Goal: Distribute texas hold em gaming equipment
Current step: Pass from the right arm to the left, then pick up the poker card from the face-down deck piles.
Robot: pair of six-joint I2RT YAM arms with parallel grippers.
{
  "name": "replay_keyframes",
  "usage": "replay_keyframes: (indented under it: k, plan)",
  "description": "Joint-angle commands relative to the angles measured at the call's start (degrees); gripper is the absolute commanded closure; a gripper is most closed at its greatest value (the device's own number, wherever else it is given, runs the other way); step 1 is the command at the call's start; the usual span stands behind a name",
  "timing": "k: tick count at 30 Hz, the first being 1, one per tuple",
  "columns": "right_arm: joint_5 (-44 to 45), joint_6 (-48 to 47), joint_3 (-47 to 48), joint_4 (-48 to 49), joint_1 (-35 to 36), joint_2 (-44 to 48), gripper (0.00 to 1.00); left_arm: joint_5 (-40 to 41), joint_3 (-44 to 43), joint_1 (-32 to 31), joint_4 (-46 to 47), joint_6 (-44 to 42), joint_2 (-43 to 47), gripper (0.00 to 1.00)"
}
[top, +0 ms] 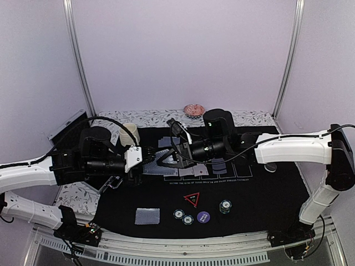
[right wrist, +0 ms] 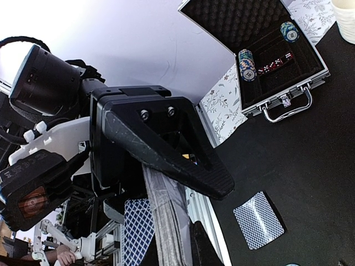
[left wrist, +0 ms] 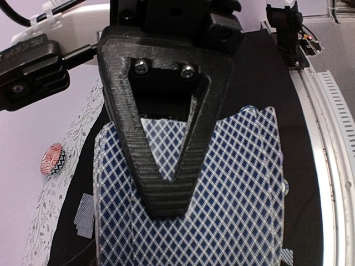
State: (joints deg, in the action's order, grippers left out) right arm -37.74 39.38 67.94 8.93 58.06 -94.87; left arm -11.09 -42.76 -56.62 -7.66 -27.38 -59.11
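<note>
My left gripper (top: 143, 162) is part open around a deck of blue-diamond-backed cards (left wrist: 233, 188), one finger (left wrist: 166, 188) pressed on top. In the right wrist view the deck (right wrist: 166, 221) shows edge-on by the jaws of my right gripper (right wrist: 208, 219), which are nearly shut. The two grippers meet over the middle of the black mat (top: 266, 194), the right gripper (top: 176, 154) just right of the left. On the near mat lie a face-down card (top: 147, 215), two chips (top: 183, 216), a purple button (top: 203, 216), a chip stack (top: 224, 206) and a red-outlined triangle (top: 191, 199).
A cream mug (top: 129, 134) stands behind my left arm. A pink dish (top: 194, 110) sits at the back. An open metal case (right wrist: 260, 55) holds chip stacks. More cards (top: 165, 143) lie on the far mat. A metal rail (top: 183, 246) edges the front.
</note>
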Motion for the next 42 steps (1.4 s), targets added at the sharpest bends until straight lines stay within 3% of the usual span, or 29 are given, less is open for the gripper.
replay_keyframes:
  k: [1,6,10,35,42]
  plan:
    - [0.8,-0.7,0.9,2.2,0.6,2.3,0.9,-0.5,-1.0,-0.1,-0.3,-0.1,0.0,0.42]
    - [1.1,-1.0,0.9,1.9,0.6,2.6,0.82,-0.4,-1.1,-0.1,-0.3,-0.1,0.1,0.47]
    - [2.2,-1.4,0.8,1.4,0.5,3.0,0.82,-0.4,-1.1,-0.1,-0.3,0.1,0.2,0.49]
    - [12.0,-6.3,2.5,-13.7,0.6,5.0,0.4,0.9,-1.3,0.3,0.1,0.6,0.9,0.51]
    - [14.9,-7.9,3.0,-17.5,0.6,6.2,0.37,1.4,-1.1,0.4,0.4,0.6,1.1,0.51]
